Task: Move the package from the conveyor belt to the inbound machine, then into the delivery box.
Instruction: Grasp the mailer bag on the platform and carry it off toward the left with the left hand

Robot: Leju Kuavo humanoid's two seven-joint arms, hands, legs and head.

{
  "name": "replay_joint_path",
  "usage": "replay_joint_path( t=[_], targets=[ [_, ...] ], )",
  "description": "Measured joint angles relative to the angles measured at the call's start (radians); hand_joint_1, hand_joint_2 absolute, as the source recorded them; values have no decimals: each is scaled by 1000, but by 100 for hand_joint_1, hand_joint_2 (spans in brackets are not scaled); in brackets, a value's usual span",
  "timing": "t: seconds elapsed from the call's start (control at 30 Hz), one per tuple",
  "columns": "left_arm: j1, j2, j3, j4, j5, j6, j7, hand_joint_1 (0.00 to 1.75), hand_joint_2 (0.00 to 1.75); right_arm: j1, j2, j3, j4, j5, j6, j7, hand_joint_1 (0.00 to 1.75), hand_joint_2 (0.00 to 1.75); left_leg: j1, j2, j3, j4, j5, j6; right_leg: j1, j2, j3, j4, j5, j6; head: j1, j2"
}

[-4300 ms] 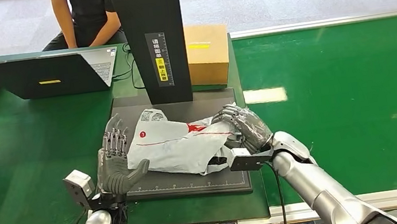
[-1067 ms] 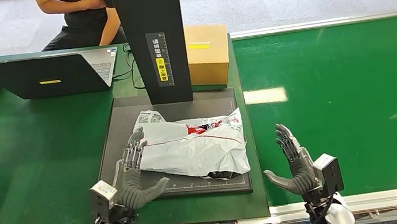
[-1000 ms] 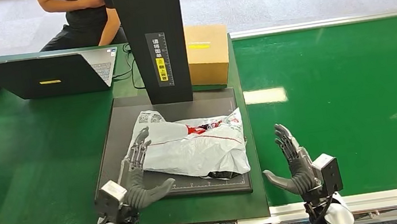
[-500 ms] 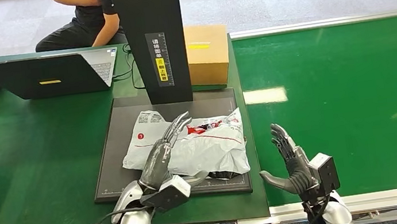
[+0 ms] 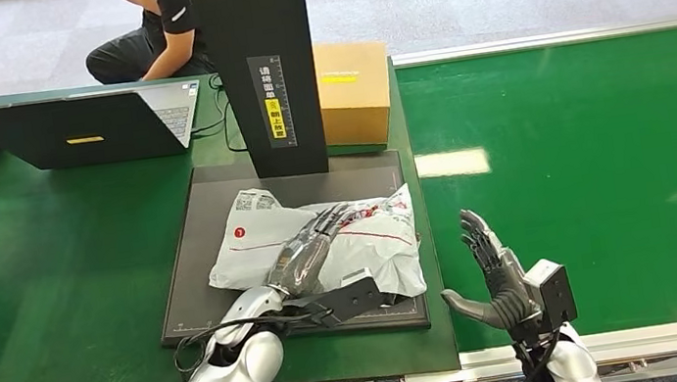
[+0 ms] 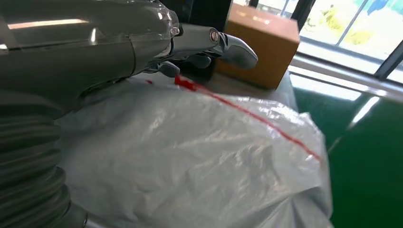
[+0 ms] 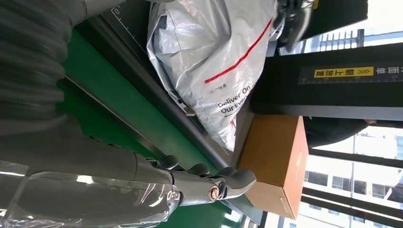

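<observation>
The package [image 5: 322,243] lies on the inbound machine [image 5: 226,265], left of the conveyor belt [image 5: 590,178].

Both arms are smooth silver metal tubes with rounded joints. The left hand [image 5: 308,252] has dark grey metallic fingers and a black box-shaped camera module at the wrist, fed by black cables. The right hand [image 5: 497,281] matches, with a grey ribbed wrist cover and a visible screw on its index finger.
</observation>
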Motion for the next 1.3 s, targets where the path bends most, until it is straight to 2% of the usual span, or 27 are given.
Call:
replay_joint_path(
  t=[0.17,0.23,0.27,0.37,0.4,0.9,1.03,1.2,1.3],
  targets=[
    [-39,-11,0,108,18,-24,31,0,175,-1,0,-1,7,0,-4,0,0,175,0,0,0,0,0,0,0,0,0,0,0,0,0,0],
    [-50,-13,2,138,30,-25,39,7,175,0,0,-1,7,0,-5,0,0,175,0,0,0,0,0,0,0,0,0,0,0,0,0,0],
    [-54,-13,4,150,37,-26,41,38,175,0,0,-1,7,-1,-5,0,0,175,0,0,0,0,0,0,0,0,0,0,0,0,0,0],
    [-61,-13,12,171,61,-20,42,160,175,2,0,-2,7,-4,-7,4,0,175,0,0,0,0,0,0,0,0,0,0,0,0,0,0],
    [-61,-13,15,175,67,-14,40,173,175,2,0,-2,7,-5,-9,5,0,175,0,0,0,0,0,0,0,0,0,0,0,0,0,0],
    [-17,-3,64,107,83,92,4,175,175,5,0,-2,7,-25,-15,13,0,175,0,0,0,0,0,0,0,0,0,0,0,0,0,0],
    [-6,5,77,89,56,124,18,175,175,5,0,-2,7,-28,-15,16,0,175,0,0,0,0,0,0,0,0,0,0,0,0,0,0],
    [2,25,134,79,21,196,51,175,175,11,1,-5,2,-30,-15,21,0,175,0,0,0,0,0,0,0,0,0,0,0,0,0,0],
    [4,38,177,73,5,208,52,175,175,16,1,-7,-5,-31,-14,23,0,175,0,0,0,0,0,0,0,0,0,0,0,0,0,0]
  ],
)
